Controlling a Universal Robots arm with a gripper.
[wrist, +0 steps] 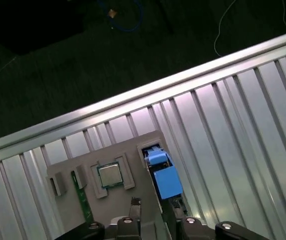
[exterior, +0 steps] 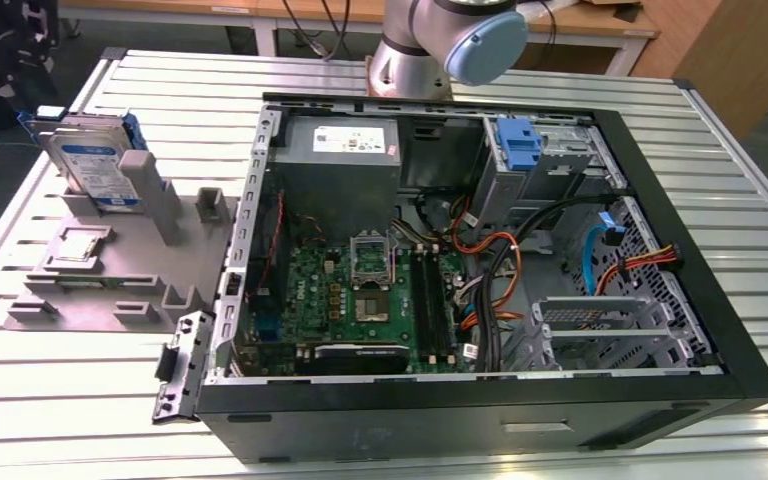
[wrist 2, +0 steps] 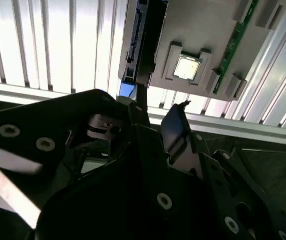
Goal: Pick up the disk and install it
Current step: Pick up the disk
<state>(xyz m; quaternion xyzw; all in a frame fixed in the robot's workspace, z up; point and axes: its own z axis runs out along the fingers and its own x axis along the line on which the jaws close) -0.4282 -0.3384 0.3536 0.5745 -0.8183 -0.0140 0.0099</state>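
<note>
A big silver ribbed worktop (exterior: 91, 400) fills the exterior view. On it lies a black computer case (exterior: 424, 425) with its side off, taking up the middle and right of the exterior view. Inside the case are a green board (exterior: 357, 290), a grey metal box (exterior: 337, 140) and a blue latch (exterior: 520, 145). The grey base of the arm (exterior: 444, 45) stands at the top middle of the exterior view, just behind the case. A grey holder (exterior: 91, 290) sits on the worktop at the exterior view's left, just beside the case. The disk (exterior: 91, 165) stands on its edge in a slot of the holder, in the upper left of the exterior view. It is not in the case yet. In the first wrist view the disk (wrist: 164, 177) shows its blue frame from above. In the second wrist view the black tool (wrist 2: 158, 112) hangs above the holder, near the disk (wrist 2: 132, 45). Its fingers are apart and there is nothing between them. A small square chip (wrist: 110, 175) and a thin green stick (wrist: 85, 205) also rest in the holder, beside the disk.
</note>
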